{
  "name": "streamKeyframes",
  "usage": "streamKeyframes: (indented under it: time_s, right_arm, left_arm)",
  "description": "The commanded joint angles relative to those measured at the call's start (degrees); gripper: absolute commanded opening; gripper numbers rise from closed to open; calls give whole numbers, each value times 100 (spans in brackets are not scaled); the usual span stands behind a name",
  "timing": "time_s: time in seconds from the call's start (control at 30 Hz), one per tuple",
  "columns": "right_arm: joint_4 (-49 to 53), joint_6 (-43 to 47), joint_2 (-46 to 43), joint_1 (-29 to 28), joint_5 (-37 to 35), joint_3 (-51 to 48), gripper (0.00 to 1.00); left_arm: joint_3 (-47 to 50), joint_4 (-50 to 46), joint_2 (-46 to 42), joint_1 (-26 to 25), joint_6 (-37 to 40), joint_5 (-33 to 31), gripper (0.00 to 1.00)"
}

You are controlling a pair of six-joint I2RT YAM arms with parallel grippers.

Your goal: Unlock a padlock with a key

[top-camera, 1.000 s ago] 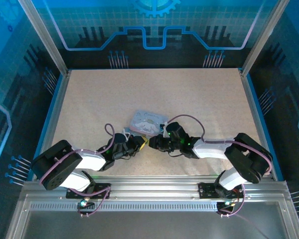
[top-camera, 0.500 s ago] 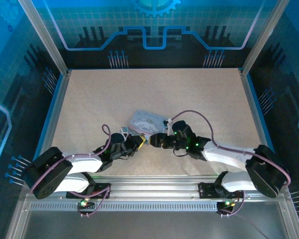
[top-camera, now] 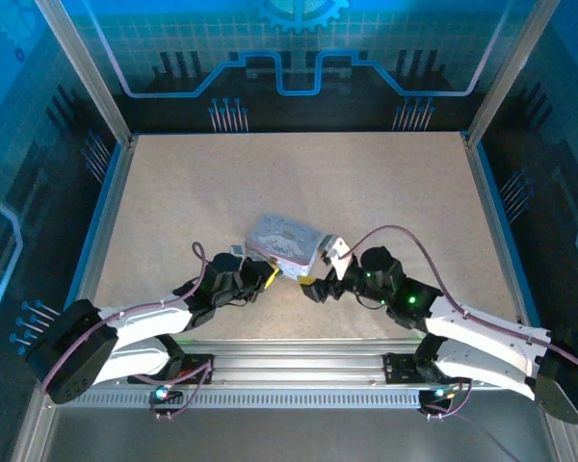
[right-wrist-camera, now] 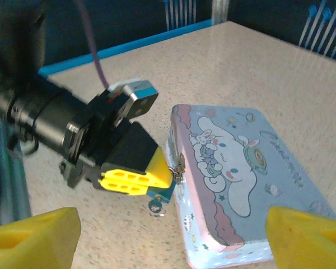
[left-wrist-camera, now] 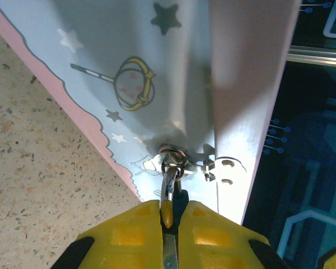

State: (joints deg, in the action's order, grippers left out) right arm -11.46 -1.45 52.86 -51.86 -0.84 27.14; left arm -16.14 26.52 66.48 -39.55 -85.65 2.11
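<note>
The small blue padlock point(right-wrist-camera: 167, 192) hangs by its shackle point(left-wrist-camera: 168, 182) from the hasp point(left-wrist-camera: 173, 156) of the pale lilac cartoon tin point(right-wrist-camera: 241, 179). My left gripper point(left-wrist-camera: 173, 221) is shut on the padlock, its yellow fingers point(right-wrist-camera: 137, 176) pressed against the tin's side. The key point(right-wrist-camera: 155, 208) sticks out of the padlock's underside with a small ring on it. My right gripper point(right-wrist-camera: 171, 246) stands wide open a little in front of the padlock and touches nothing. From above, the left gripper point(top-camera: 271, 273) and right gripper point(top-camera: 316, 272) meet at the tin's point(top-camera: 284, 241) near edge.
The speckled tabletop point(top-camera: 366, 183) stretches beyond the tin. Blue rails point(top-camera: 104, 221) and dark panels line its sides. A metal beam point(top-camera: 299, 371) with both arm bases runs along the near edge.
The right gripper has opened and drawn back from the padlock and key, rising higher above the table. The left gripper stays shut on the padlock. The tin has shifted slightly.
</note>
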Motion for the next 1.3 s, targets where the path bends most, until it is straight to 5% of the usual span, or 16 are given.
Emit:
streamKeyframes:
  time_s: [0.0,0.4,0.93,1.27]
  right_arm:
    - [-165,1588,19,-361,-563,-94,86]
    - [-1395,2874,1144,-1441,-2417,-218,85]
    - [-2359,2572,2865,-1553,-2315,241,70]
    - [-2538,2494,3430,-1542,-2377,486,43]
  left_arm:
    - [-240,-352,-227,-29,-258,-135,0]
    - [-217,-488,-382,-29,-1056,-145,0]
    - [-220,-473,-452,-31,-1369,-61,0]
    - [-195,-468,-460,-26,-1377,-52,0]
